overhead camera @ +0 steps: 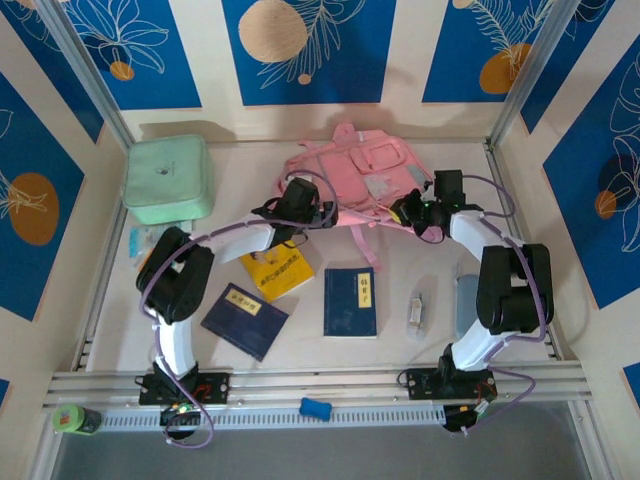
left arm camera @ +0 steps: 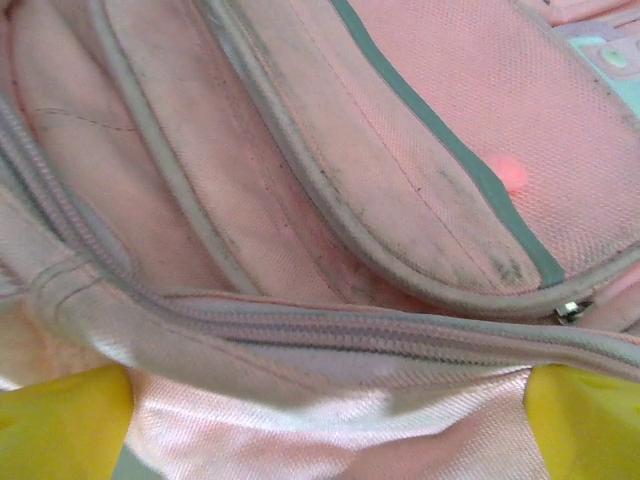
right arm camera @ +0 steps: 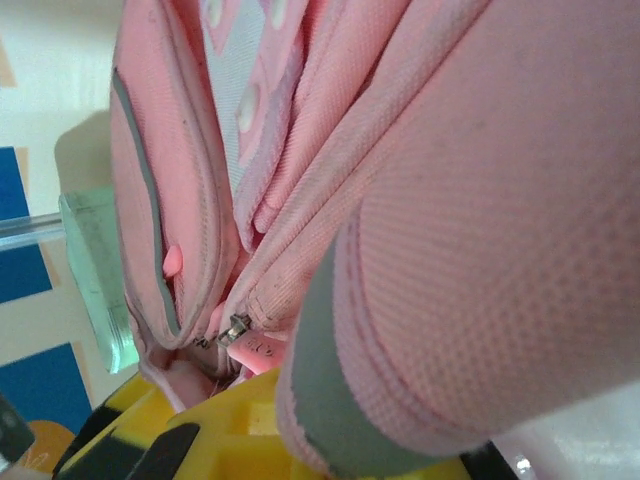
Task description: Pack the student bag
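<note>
Left tool (left arm camera: 325,425) released, straddling the pink student bag (left arm camera: 400,150).
Right tool (overhead camera: 405,213) clenched at the bag's zip pull (right arm camera: 240,335), far across the table (overhead camera: 420,265).

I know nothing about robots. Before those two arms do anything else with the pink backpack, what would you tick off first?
1. Opening of the left gripper: ok, its jaws stand wide, with fabric of the soft pink fabric backpack between them.
2. Closing of the right gripper: ok, it is shut.
3. Right gripper holding the small metal zip pull: cannot tell; the pull lies right beside its yellow fingers.
4. Backpack opened for packing: not ok; the long grey zip in the left wrist view is closed.
5. Things ready to pack: ok; a yellow paperback booklet and a dark blue book lie loose in front of the backpack.
</note>
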`<state>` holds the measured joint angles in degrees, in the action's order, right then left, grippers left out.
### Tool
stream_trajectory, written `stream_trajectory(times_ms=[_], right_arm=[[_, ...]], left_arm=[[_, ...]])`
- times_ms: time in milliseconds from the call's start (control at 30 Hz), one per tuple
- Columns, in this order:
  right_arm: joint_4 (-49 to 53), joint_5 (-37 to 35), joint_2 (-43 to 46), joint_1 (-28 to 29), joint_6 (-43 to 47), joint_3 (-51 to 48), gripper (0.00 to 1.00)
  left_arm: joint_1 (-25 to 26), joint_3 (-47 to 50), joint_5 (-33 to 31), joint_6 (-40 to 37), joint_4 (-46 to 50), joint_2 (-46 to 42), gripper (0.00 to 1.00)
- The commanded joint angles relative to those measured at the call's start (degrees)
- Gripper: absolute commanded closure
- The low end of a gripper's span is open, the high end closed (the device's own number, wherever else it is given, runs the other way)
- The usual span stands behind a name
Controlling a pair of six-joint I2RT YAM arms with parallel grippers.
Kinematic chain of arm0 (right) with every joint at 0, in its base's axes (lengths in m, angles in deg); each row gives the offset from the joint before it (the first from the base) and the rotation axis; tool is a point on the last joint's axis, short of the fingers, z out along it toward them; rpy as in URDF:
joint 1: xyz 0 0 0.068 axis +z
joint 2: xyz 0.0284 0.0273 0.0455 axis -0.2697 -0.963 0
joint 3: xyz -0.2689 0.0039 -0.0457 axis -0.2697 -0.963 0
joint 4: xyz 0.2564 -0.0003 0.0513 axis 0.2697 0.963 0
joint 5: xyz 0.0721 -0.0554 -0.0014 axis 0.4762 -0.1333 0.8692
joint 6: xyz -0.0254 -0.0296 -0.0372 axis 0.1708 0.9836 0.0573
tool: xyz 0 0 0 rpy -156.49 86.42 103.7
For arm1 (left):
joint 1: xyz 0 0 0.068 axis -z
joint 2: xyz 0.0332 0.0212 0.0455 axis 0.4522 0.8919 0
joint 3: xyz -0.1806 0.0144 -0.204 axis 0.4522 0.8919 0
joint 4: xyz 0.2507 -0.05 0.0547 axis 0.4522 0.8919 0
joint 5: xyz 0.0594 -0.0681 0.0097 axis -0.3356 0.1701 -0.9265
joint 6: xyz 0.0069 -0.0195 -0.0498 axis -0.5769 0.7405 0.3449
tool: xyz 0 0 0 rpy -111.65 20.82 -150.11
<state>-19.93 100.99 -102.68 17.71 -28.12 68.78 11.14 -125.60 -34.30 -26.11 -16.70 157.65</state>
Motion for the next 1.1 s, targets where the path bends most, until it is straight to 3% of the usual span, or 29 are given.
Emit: stream_trajectory(times_ms=[0,133,200,300,433,533,767,867,1067], right_arm=[[-0.74,-1.44,6.04,1.25,-5.26,-1.78,1.00],[0.64,-5.34,8.40,3.56,-6.77,-2.27,1.00],[0.03,-5.49,8.43,3.83,-8.50,-2.46,1.00],[-0.03,-5.65,9.01,4.23,-10.33,-2.63,1.00],[1.89,-6.27,9.31,4.74,-10.96,-1.38,1.00],[1.46,-6.09,9.30,4.95,-12.13,-1.57,1.00],[1.87,-4.52,7.96,5.05,-12.87,0.26,1.00],[1.38,-3.46,7.58,5.05,-13.43,0.39,1.00],[1.80,-3.57,7.58,5.05,-13.00,0.72,1.00]], left_arm=[[0.30,1.71,-1.10,-0.50,5.75,-8.77,0.01],[4.26,2.11,-2.41,3.36,13.19,-12.48,0.00],[7.47,1.67,-0.68,4.23,13.46,-12.38,0.03],[14.44,1.00,-4.73,5.40,11.04,-11.52,0.10],[20.56,-3.42,-1.50,4.32,6.30,-5.98,0.13],[23.07,-8.12,-3.73,3.48,6.23,-0.73,0.16],[23.12,-15.61,-9.93,2.78,8.37,7.88,0.26],[22.30,-17.80,-13.92,6.24,12.00,10.11,0.33],[20.56,-19.95,-11.48,7.17,9.68,13.15,0.44]])
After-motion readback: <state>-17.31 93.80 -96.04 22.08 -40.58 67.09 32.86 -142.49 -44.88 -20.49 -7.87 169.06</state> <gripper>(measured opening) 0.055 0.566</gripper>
